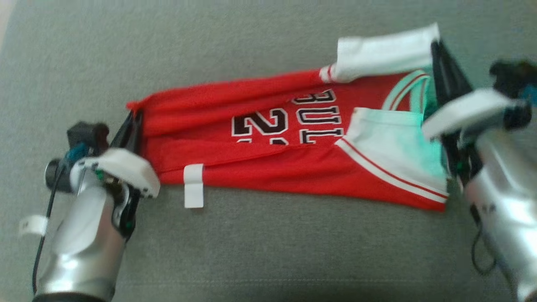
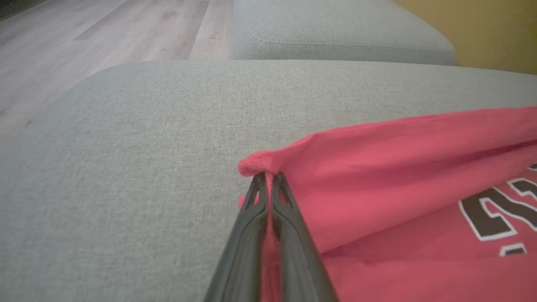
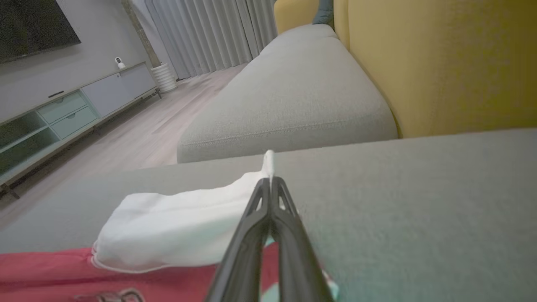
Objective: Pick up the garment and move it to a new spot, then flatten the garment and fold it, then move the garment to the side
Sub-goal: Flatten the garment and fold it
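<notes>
On the garment [image 1: 201, 113] we read the black, white-outlined lettering [image 1: 316, 115] as "BUL", turned sideways, with the rest tucked under a fold. The number [image 1: 260, 126] beside it begins with "2". A white hem tag [image 1: 194, 186] hangs off the garment's edge toward 6 o'clock. In the head view the garment lies stretched across the grey sofa cushion [image 1: 251, 37] from 9 o'clock to 3 o'clock. The left end effector [image 1: 134, 119], at 9 o'clock, is pinched tight on the red hem corner. The right end effector [image 1: 436, 50], at 2 o'clock, is clamped on a white fold at the garment's shoulder end.
</notes>
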You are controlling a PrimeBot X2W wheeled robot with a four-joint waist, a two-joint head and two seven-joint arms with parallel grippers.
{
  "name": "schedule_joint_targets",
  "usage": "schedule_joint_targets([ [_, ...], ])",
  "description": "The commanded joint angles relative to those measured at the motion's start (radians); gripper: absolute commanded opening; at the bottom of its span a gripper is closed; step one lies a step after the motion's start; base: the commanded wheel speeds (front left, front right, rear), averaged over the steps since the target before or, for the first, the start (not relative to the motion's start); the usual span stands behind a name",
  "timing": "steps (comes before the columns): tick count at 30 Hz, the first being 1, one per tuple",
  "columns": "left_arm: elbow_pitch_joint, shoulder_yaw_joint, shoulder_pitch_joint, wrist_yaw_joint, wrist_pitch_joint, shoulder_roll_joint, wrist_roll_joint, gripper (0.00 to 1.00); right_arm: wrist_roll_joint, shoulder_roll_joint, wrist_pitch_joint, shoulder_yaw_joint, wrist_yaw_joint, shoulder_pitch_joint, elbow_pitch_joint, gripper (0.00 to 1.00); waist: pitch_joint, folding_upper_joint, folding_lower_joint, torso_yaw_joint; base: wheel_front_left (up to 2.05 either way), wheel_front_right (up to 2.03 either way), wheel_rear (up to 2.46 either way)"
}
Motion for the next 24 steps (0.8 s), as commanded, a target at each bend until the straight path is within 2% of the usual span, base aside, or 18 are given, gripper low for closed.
schedule_joint_targets([
  [1, -0.031, 0.048, 0.01, 0.01, -0.012, 0.05, 0.009, 0.0, 0.038, -0.022, -0.004, 0.019, 0.006, 0.061, -0.073, 0.0, -0.047, 0.0, 0.0, -0.044, 0.0, 0.0, 0.0],
  [4, -0.039, 0.064, 0.06, 0.017, -0.012, 0.051, 0.016, 0.0, 0.096, -0.038, 0.017, 0.018, 0.006, 0.176, -0.148, 0.0, -0.067, 0.0, 0.0, -0.057, 0.0, 0.0, 0.0],
  [8, -0.037, 0.079, 0.113, 0.034, -0.012, 0.041, 0.03, 0.0, 0.144, -0.027, 0.07, 0.021, 0.006, 0.297, -0.214, 0.0, -0.087, 0.0, 0.0, -0.064, 0.0, 0.0, 0.0],
  [9, -0.038, 0.086, 0.125, 0.043, -0.012, 0.036, 0.032, 0.31, 0.157, -0.02, 0.094, 0.028, 0.006, 0.321, -0.226, 0.0, -0.091, 0.0, 0.0, -0.064, 0.0, 0.0, 0.0],
  [10, -0.053, 0.105, 0.149, 0.066, -0.012, 0.024, 0.038, 1.0, 0.179, -0.012, 0.115, 0.02, 0.006, 0.354, -0.248, 0.87, -0.1, 0.0, 0.0, -0.06, 0.0, 0.0, 0.0],
  [11, -0.065, 0.117, 0.164, 0.082, -0.012, 0.016, 0.042, 1.0, 0.184, -0.01, 0.118, 0.013, 0.006, 0.365, -0.257, 1.0, -0.105, 0.0, 0.0, -0.057, 0.0, 0.0, 0.0],
  [16, -0.163, 0.174, 0.257, 0.151, -0.012, -0.041, 0.07, 1.0, 0.164, 0.005, 0.095, -0.057, 0.006, 0.388, -0.246, 1.0, -0.128, 0.0, 0.0, -0.029, 0.0, 0.0, 0.0],
  [24, -0.29, 0.217, 0.375, 0.155, -0.012, -0.116, 0.088, 1.0, 0.042, 0.064, 0.125, -0.127, 0.006, 0.368, -0.077, 1.0, -0.139, 0.0, 0.0, 0.034, 0.0, 0.0, 0.0],
])
